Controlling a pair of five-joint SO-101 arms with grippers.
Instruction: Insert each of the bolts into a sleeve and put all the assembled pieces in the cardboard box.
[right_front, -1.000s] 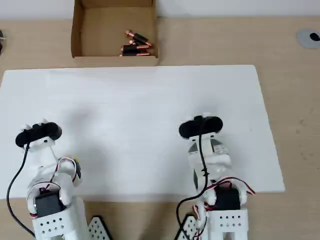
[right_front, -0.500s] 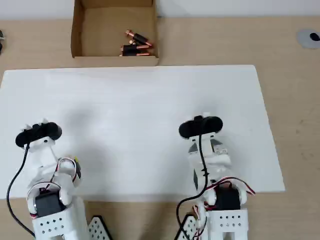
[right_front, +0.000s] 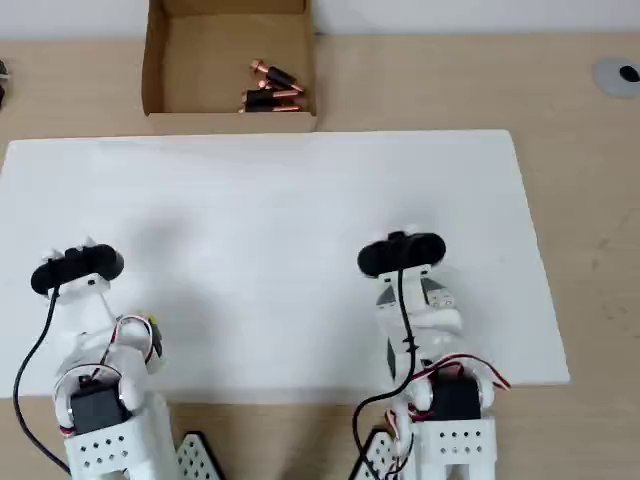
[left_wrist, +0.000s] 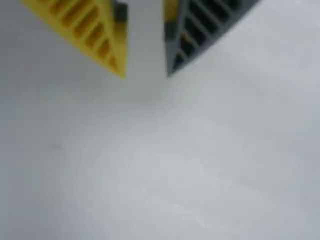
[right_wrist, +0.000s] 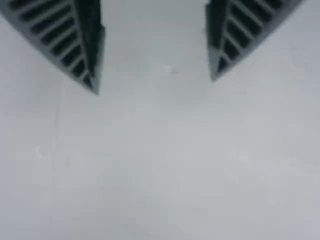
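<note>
Nearest you, both arms sit folded back over their bases at the front edge of the desk (right_front: 585, 200). Your left arm (right_front: 95, 330) is tucked low, with its dark wrist camera over the near left part of the white sheet (right_front: 260, 200). Your right arm (right_front: 420, 310) is folded the same way, its wrist over the sheet right of the middle.

Your left hand (left_wrist: 145, 75) points down close to the sheet. Its yellow finger (left_wrist: 95, 35) and grey finger (left_wrist: 195, 35) stand slightly apart and nothing is between them. Your right hand (right_wrist: 152, 85) hangs over bare sheet too, released and empty, with its two dark fingers spread wider.

Beyond the sheet's far edge, the cardboard box (right_front: 160, 70) stands on the desk to the left of centre, well apart from both hands. The assembled pieces (right_front: 272, 88) lie in its right near corner, copper-coloured with black middles, heaped too closely for a sure count. A grey disc (right_front: 617, 76) lies at the desk's far right edge.
</note>
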